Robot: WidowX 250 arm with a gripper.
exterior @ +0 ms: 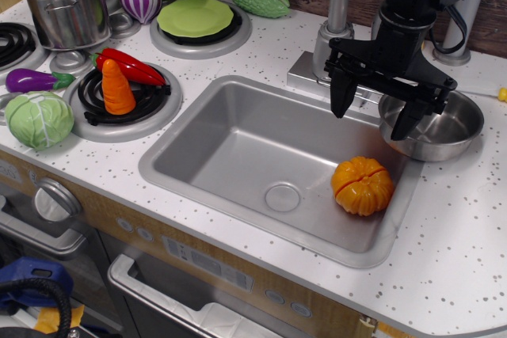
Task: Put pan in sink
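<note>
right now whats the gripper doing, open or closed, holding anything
Gripper: open, fingers spread wide, holding nothing; it hangs over the right end of the sink, next to the pan on the counter.

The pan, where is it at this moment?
The pan sits on the white counter at the sink's right edge, behind the orange pumpkin, with the open gripper at its left rim.

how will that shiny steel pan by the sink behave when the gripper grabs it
The pan looks like thin polished steel, so probably stiff and light but slippery between the fingers. It is shallow with a curved underside, so a grip on one rim may tilt it. It sits at the sink edge; a push from the open gripper could slide it in toward the orange pumpkin.
</note>
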